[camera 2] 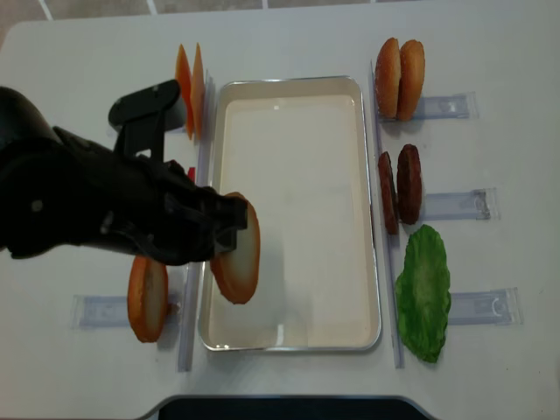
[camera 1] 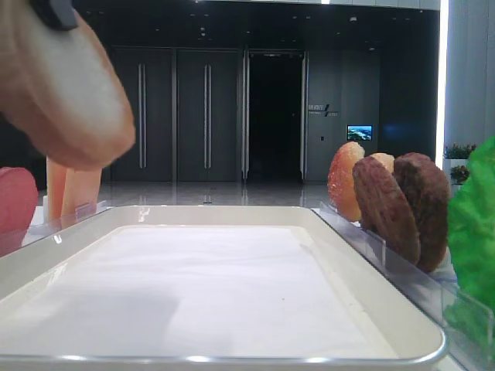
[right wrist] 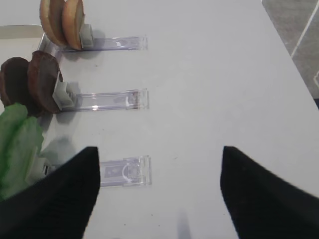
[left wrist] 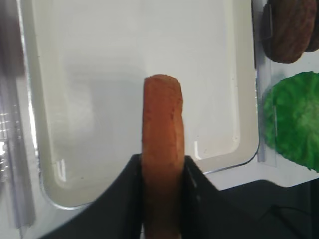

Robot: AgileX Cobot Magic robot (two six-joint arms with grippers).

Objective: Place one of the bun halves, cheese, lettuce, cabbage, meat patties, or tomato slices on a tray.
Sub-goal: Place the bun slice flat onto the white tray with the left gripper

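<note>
My left gripper (left wrist: pixel 162 167) is shut on a bun half (left wrist: pixel 163 129), gripping it on edge by its two flat faces. In the overhead view the bun half (camera 2: pixel 236 249) hangs over the near left part of the white tray (camera 2: pixel 297 332), whose liner is bare. From the low view it (camera 1: pixel 62 93) looms at the top left above the tray (camera 1: pixel 387 309). My right gripper (right wrist: pixel 159 149) is open over bare table, with nothing between its fingers.
Right of the tray, clear racks hold two bun halves (camera 2: pixel 400 79), two meat patties (camera 2: pixel 398 188) and lettuce (camera 2: pixel 424 293). On the left stand cheese (camera 2: pixel 188 101) and another bun half (camera 2: pixel 147 297). A red tomato slice (camera 1: pixel 15 205) shows at the left.
</note>
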